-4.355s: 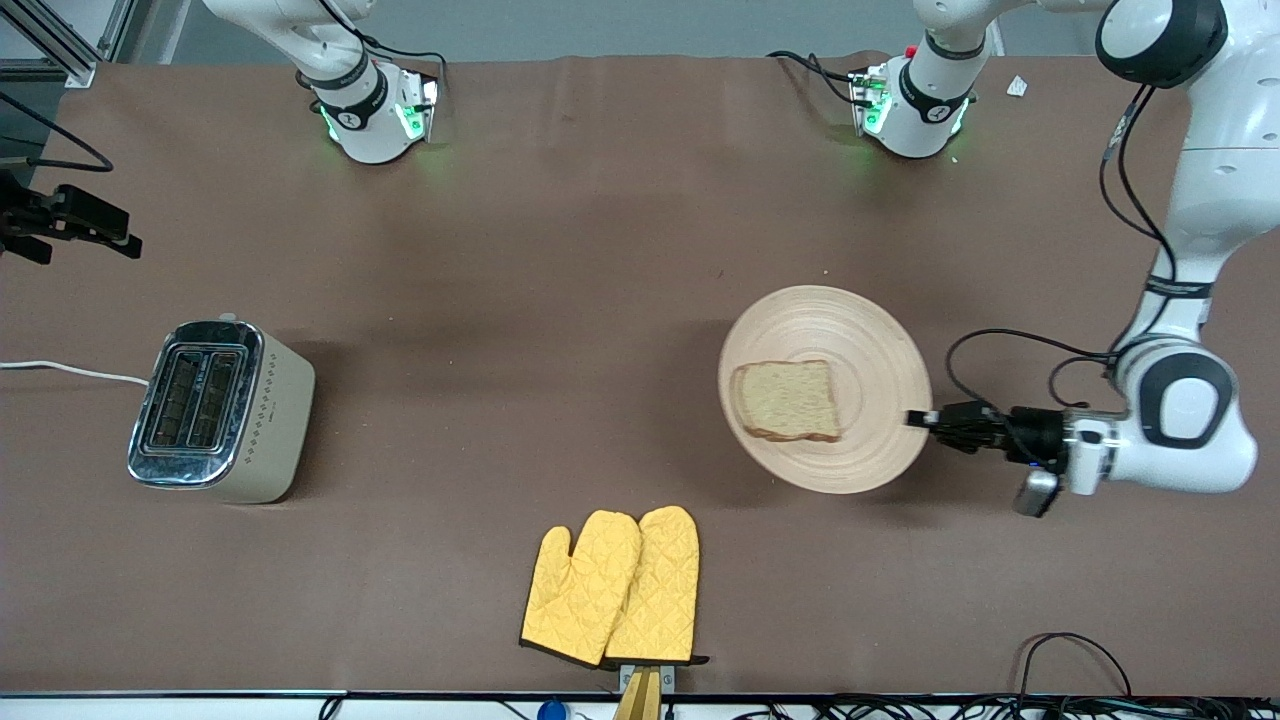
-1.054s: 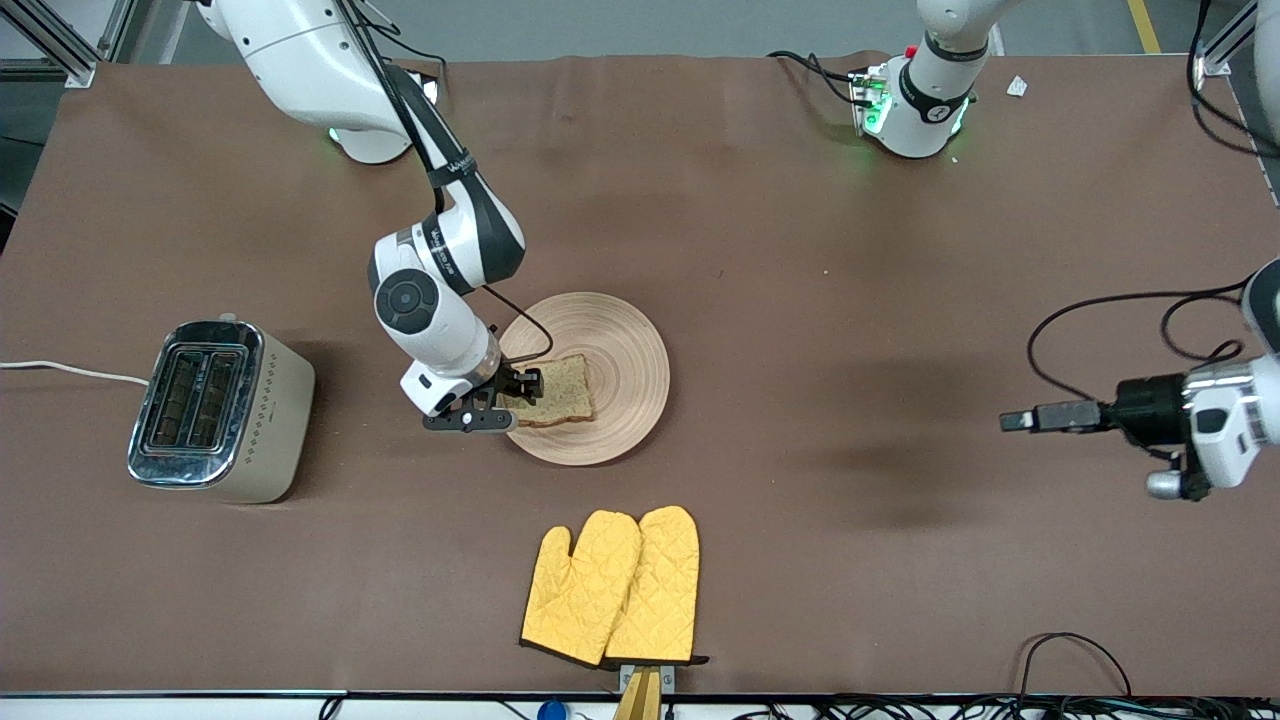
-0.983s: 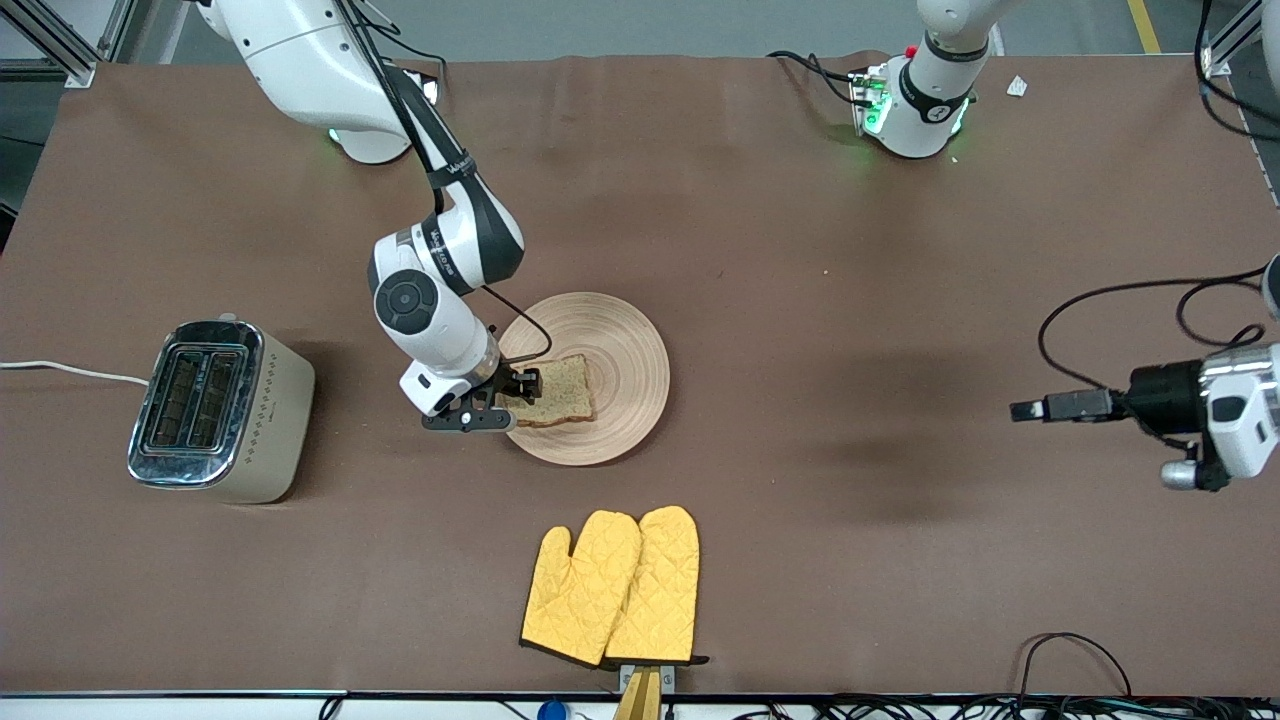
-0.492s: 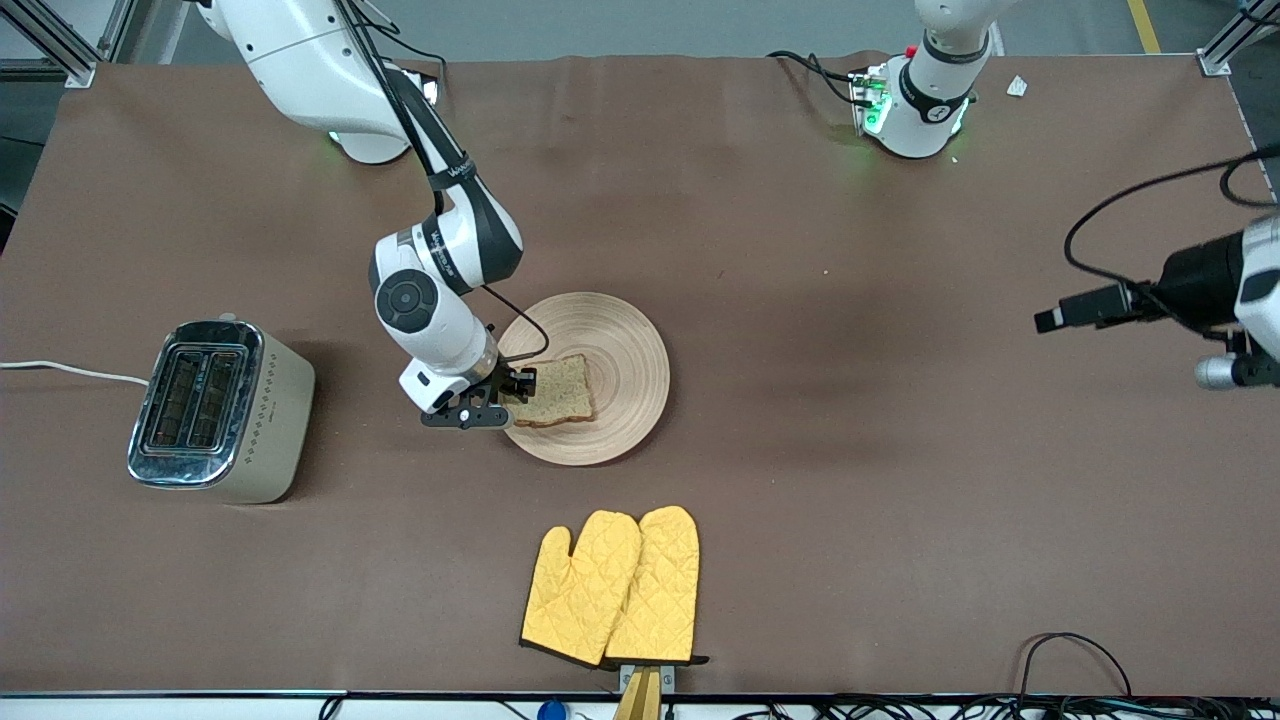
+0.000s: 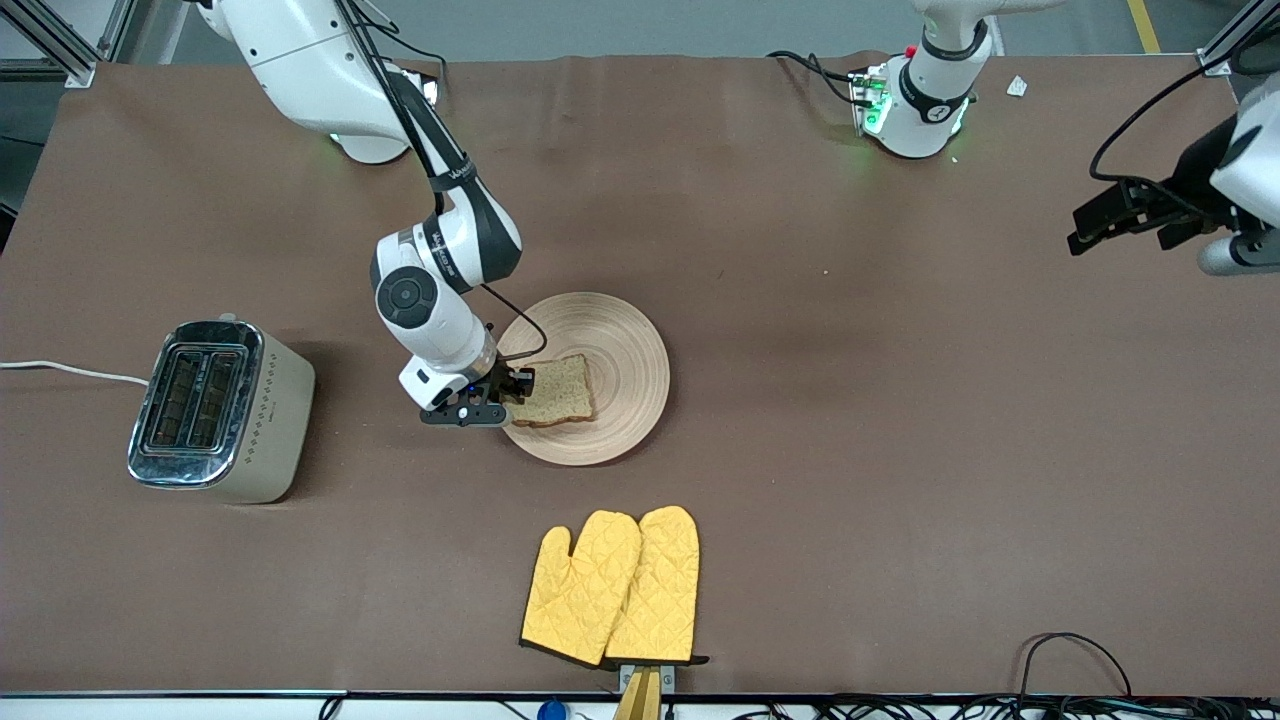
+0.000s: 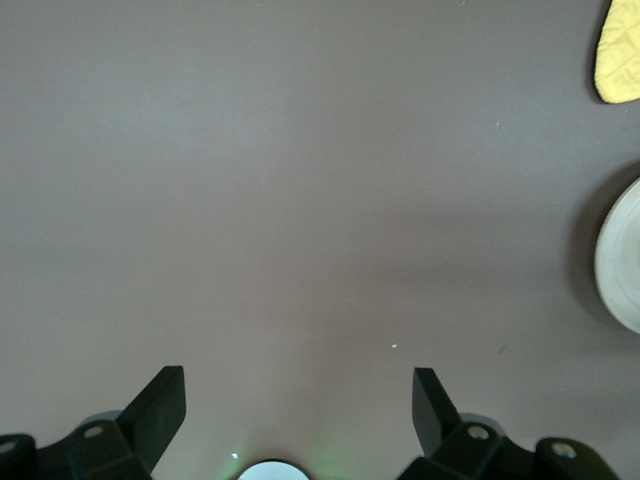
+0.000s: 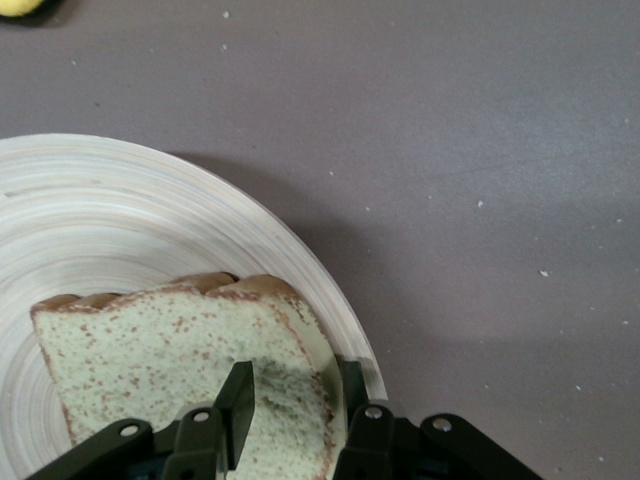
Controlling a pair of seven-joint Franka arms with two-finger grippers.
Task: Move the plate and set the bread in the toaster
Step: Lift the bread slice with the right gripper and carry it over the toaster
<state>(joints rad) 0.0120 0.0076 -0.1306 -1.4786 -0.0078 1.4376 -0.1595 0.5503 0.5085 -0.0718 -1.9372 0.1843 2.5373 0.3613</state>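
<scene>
Two white arms with glossy rounded link shells, dark grey joint bands and round black joint caps. Bases at upper left and upper right of the front view glow green; the upper-right one carries a red button. Black cables loop along both forearms. The right gripper [image 5: 510, 392] and left gripper [image 5: 1085, 230] are black, with silver screws beside angular fingers [image 6: 165, 398].

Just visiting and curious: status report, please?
Right gripper closing on the bread's edge, on the plate. Left gripper open, waiting aside. Toaster slots empty; nothing in the way.
</scene>
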